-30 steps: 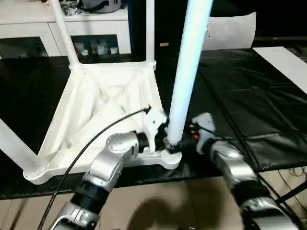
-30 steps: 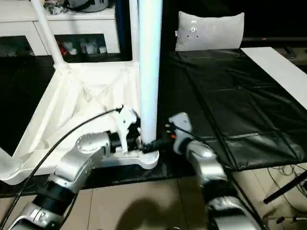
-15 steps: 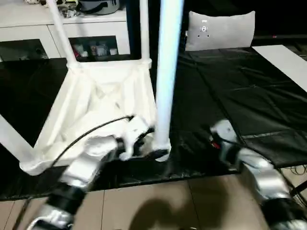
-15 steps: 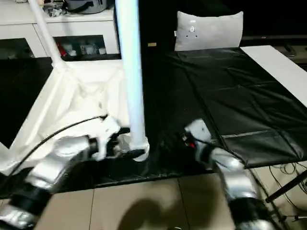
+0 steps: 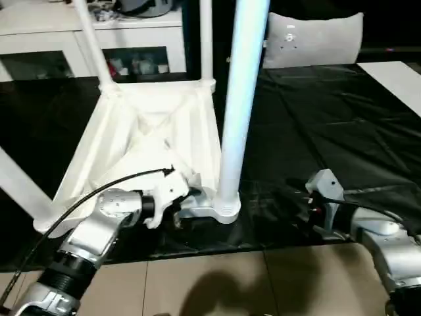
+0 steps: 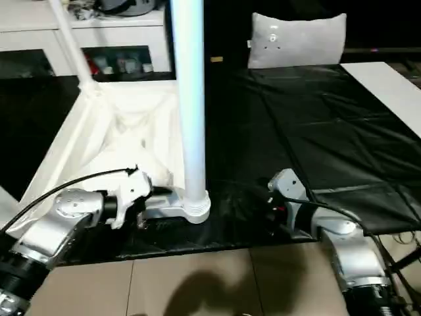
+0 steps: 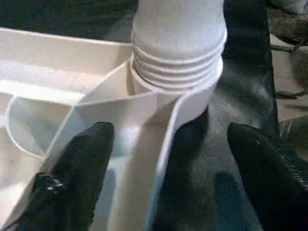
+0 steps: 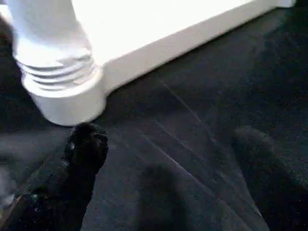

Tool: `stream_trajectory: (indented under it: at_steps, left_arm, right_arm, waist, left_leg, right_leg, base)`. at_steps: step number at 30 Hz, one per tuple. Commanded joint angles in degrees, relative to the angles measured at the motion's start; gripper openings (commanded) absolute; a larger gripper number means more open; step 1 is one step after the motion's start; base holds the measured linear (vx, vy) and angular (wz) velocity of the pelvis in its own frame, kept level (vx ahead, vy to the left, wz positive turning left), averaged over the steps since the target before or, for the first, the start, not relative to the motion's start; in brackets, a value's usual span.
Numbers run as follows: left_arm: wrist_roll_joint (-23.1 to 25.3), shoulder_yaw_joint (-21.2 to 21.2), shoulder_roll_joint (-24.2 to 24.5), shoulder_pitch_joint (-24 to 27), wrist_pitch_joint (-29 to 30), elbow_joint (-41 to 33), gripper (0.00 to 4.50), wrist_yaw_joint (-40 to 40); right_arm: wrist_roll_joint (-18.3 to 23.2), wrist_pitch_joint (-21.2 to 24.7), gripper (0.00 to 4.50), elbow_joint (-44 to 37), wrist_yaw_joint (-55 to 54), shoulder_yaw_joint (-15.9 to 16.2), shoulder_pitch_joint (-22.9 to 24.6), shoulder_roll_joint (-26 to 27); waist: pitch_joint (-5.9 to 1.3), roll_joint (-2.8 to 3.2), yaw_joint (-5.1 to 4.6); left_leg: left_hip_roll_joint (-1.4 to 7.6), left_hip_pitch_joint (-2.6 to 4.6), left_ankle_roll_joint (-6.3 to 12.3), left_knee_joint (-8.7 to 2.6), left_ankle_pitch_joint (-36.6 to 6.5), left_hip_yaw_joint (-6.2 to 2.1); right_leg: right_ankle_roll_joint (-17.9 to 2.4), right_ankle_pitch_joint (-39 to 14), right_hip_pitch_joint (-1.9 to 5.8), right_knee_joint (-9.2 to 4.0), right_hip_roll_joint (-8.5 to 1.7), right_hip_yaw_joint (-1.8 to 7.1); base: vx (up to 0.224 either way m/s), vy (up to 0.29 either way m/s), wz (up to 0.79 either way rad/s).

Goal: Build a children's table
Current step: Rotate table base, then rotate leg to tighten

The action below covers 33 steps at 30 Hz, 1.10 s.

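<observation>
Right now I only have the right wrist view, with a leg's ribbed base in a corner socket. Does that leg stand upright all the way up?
Observer: Yes. In the head view the near leg rises about straight from its socket and runs out past the top of the picture.
Operator: Where is the left tool?
Observer: The left tool sits open on the other side of that socket, one finger inside the rim of the tabletop, one outside over the black mat.
Operator: And the other legs?
Observer: Two far legs stand in the back corners, and a fourth leg rises from the near left corner.
</observation>
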Motion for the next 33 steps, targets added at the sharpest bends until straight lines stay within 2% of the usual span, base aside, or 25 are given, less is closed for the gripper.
stream_trajectory:
  at_steps: [1, 3, 9, 10, 11, 13, 15, 16, 17, 19, 21, 22, 24, 28, 29, 30, 32, 33]
  left_arm:
    - [0.1, -0.1, 0.6, -1.6, 0.0, 1.4, 3.80, -1.4]
    - [-0.1, 0.2, 0.6, -1.9, -0.2, 2.1, 3.68, -1.9]
    - [-1.0, 1.7, 0.8, -3.7, -0.6, 5.1, 3.21, -3.5]
    - [-0.9, 2.0, 1.0, -4.1, -0.9, 6.0, 3.14, -3.5]
    - [-0.8, 2.2, 1.0, -4.4, -1.2, 6.6, 2.87, -3.5]
    - [-0.2, 2.5, 1.1, -5.0, -2.1, 8.2, 2.78, -2.9]
    - [0.2, 2.6, 1.1, -5.6, -2.5, 9.6, 2.69, -2.7]
    - [0.2, 2.7, 1.1, -5.7, -2.5, 9.9, 2.69, -2.9]
    - [0.2, 2.6, 1.1, -5.9, -2.6, 10.3, 2.42, -3.2]
    - [0.0, 2.5, 1.3, -6.3, -2.1, 10.8, 2.36, -4.4]
    - [0.0, 2.4, 1.5, -6.5, -2.0, 11.2, 2.29, -5.4]
    - [0.0, 2.4, 1.5, -6.6, -2.1, 11.5, 2.16, -5.6]
    - [0.3, 2.5, 1.5, -7.1, -3.0, 12.9, 2.02, -5.8]
    - [0.4, 2.5, 1.5, -7.8, -3.6, 13.8, 1.70, -6.3]
    - [0.5, 2.5, 1.4, -7.9, -3.6, 13.9, 1.53, -6.3]
    - [0.6, 2.5, 1.4, -8.0, -3.7, 14.1, 1.51, -6.4]
    - [1.0, 2.5, 1.2, -8.5, -4.0, 14.8, 1.47, -6.5]
    - [1.3, 2.3, 1.3, -8.9, -4.2, 15.4, 1.23, -6.7]
  right_arm:
    - [1.7, 1.7, 4.50, -2.4, 1.4, 0.6, 0.4, -0.6]
    - [2.0, 2.4, 4.50, -2.9, 1.6, 0.6, 0.4, -0.6]
    - [3.2, 4.5, 4.50, -4.5, 2.5, 0.4, 0.8, -1.2]
    - [4.0, 5.9, 4.50, -5.0, 2.8, 0.1, 0.9, -1.3]
    - [4.6, 7.0, 4.50, -5.4, 3.0, 0.0, 0.9, -1.5]
    - [7.7, 10.9, 4.50, -6.6, 4.0, -0.8, 1.0, -1.6]
    - [9.3, 12.7, 4.50, -7.5, 4.2, -1.3, 1.2, -1.4]
    - [9.4, 13.2, 4.50, -7.7, 4.1, -1.3, 1.3, -1.4]
    - [9.1, 12.8, 4.50, -7.8, 4.1, -1.1, 1.3, -1.4]
    - [8.7, 11.5, 4.50, -7.7, 3.4, -1.2, 1.1, -0.6]
    - [9.7, 13.7, 4.50, -7.9, 1.5, -2.0, 0.8, 0.5]
    - [10.0, 14.6, 4.50, -8.0, 1.3, -2.0, 0.7, 0.6]
    - [10.0, 15.7, 4.50, -8.8, 1.2, -1.4, 0.7, 0.0]
    - [9.5, 13.9, 4.50, -8.7, 3.1, 0.0, 1.2, -1.2]
    - [9.3, 13.4, 4.50, -8.6, 3.5, 0.1, 1.3, -1.3]
    - [8.9, 12.5, 4.50, -8.6, 3.7, 0.2, 1.4, -1.3]
    - [7.0, 9.5, 4.50, -8.1, 3.4, 0.6, 1.7, -1.4]
    - [6.7, 8.9, 4.50, -8.0, 3.8, 0.9, 1.7, -1.6]
  waist:
    - [-3.21, -0.24, 0.33]
    - [-3.27, -0.50, 0.40]
    - [-3.48, -0.53, 0.78]
    - [-3.44, -0.51, 0.78]
    - [-3.49, -0.46, 0.80]
    - [-3.52, -0.31, 0.86]
    - [-3.52, -0.35, 0.87]
    - [-3.56, -0.34, 1.03]
    - [-3.56, -0.39, 1.07]
    - [-3.54, -0.37, 1.16]
    - [-3.54, -0.43, 1.31]
    - [-3.57, -0.09, 1.43]
    - [-3.58, -0.16, 1.47]
    - [-3.61, -0.20, 1.64]
    - [-3.56, -0.23, 1.63]
    - [-3.58, -0.49, 1.71]
    - [-3.47, -0.49, 1.68]
    - [-3.43, -0.53, 1.66]
  left_leg:
    - [1.28, -0.17, 3.29, -4.44, -14.7, -0.23]
    - [1.35, -0.16, 3.06, -4.45, -14.7, -0.30]
    - [1.30, -0.31, 3.10, -4.32, -12.8, -0.32]
    - [1.29, -0.26, 3.14, -4.32, -12.8, -0.31]
    - [1.26, -0.26, 3.18, -4.26, -12.5, -0.29]
    - [1.26, -0.24, 3.26, -4.23, -12.2, -0.32]
    - [1.23, -0.25, 3.44, -4.20, -12.4, -0.28]
    - [1.31, -0.21, 3.26, -4.24, -12.4, -0.33]
    - [1.33, -0.25, 2.99, -4.27, -12.3, -0.34]
    - [1.35, -0.21, 2.62, -4.27, -12.4, -0.29]
    - [1.30, -0.18, 2.45, -4.27, -12.4, -0.27]
    - [1.28, -0.16, 2.33, -4.31, -12.0, -0.36]
    - [1.37, -0.11, 2.03, -4.33, -12.4, -0.36]
    - [1.35, -0.12, 1.93, -4.30, -12.7, -0.33]
    - [1.33, -0.15, 1.92, -4.30, -12.7, -0.31]
    - [1.32, -0.14, 2.03, -4.26, -12.6, -0.29]
    - [1.29, -0.15, 1.99, -4.28, -12.8, -0.27]
    - [1.26, -0.09, 1.98, -4.30, -13.0, -0.27]
  right_leg:
    - [-8.1, -24.0, 3.28, -4.75, -2.94, 2.50]
    - [-7.7, -24.6, 3.31, -4.76, -3.02, 2.52]
    - [-7.9, -22.8, 3.47, -4.45, -3.11, 2.52]
    - [-7.9, -22.9, 3.43, -4.48, -3.08, 2.50]
    - [-7.9, -22.7, 3.48, -4.45, -3.10, 2.51]
    - [-7.9, -22.1, 3.50, -4.40, -3.00, 2.49]
    - [-7.9, -22.2, 3.51, -4.49, -2.97, 2.46]
    - [-7.7, -22.3, 3.52, -4.43, -3.05, 2.44]
    - [-7.7, -22.4, 3.51, -4.43, -3.12, 2.44]
    - [-7.7, -22.9, 3.40, -4.47, -3.20, 2.46]
    - [-7.6, -23.4, 3.38, -4.54, -3.27, 2.51]
    - [-7.6, -23.2, 3.39, -4.48, -3.24, 2.51]
    - [-7.9, -22.2, 3.40, -4.39, -3.16, 2.47]
    - [-8.0, -21.7, 3.50, -4.32, -3.27, 2.50]
    - [-7.9, -22.2, 3.51, -4.38, -3.31, 2.50]
    - [-7.7, -22.9, 3.49, -4.43, -3.44, 2.50]
    - [-7.0, -24.7, 3.34, -4.68, -3.44, 2.46]
    - [-6.8, -25.2, 3.32, -4.76, -3.41, 2.44]
  base:
    - [0.000, 0.000, 0.00]
    - [0.000, 0.000, 0.00]
    - [0.000, 0.000, 0.00]
    - [0.000, 0.000, 0.00]
    - [0.000, 0.000, 0.00]
    - [0.000, 0.000, 0.00]
    - [0.000, 0.000, 0.00]
    - [0.000, 0.000, 0.00]
    - [0.000, 0.000, 0.00]
    - [0.000, 0.000, 0.00]
    - [0.000, 0.000, 0.00]
    - [0.000, 0.000, 0.00]
    - [0.000, 0.000, 0.00]
    - [0.000, 0.000, 0.00]
    - [0.000, 0.000, 0.00]
    - [0.000, 0.000, 0.00]
    - [0.000, 0.000, 0.00]
    - [0.000, 0.000, 0.00]
